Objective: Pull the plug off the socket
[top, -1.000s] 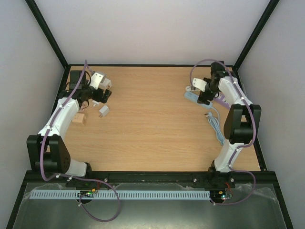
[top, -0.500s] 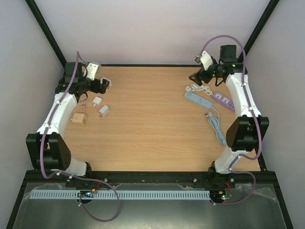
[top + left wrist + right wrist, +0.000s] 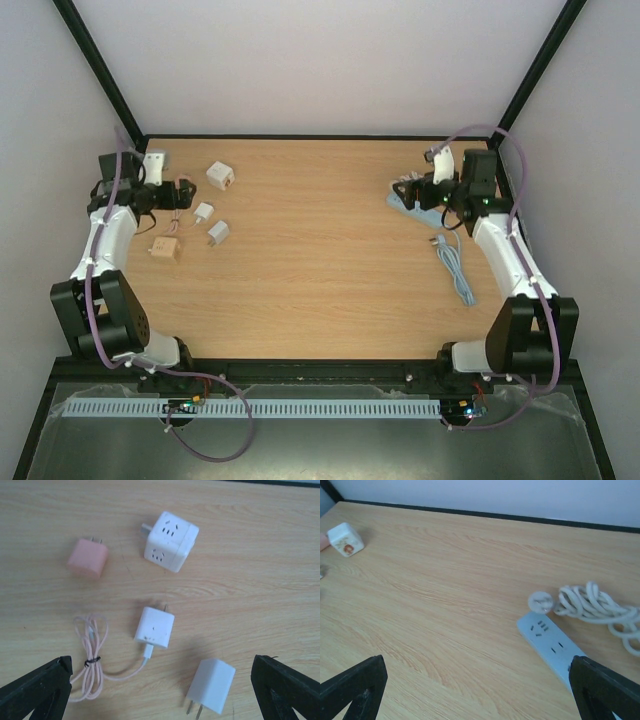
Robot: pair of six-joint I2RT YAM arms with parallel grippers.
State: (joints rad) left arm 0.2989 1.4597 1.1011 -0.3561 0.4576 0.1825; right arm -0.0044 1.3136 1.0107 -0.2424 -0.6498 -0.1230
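Where overhead blurs, round plug, beside strip

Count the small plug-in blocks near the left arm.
4 in left wrist view: pink charger upper left, white cube socket top centre, cabled white charger centre, loose white charger bottom right.

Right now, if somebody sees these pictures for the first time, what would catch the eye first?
On the left side of the table, a white cube socket lies among small chargers: a pink charger beside it and a white charger with a coiled pink cable attached. On the right side, a pale blue power strip lies next to a bundled white cord, and no plug sits in its visible sockets.
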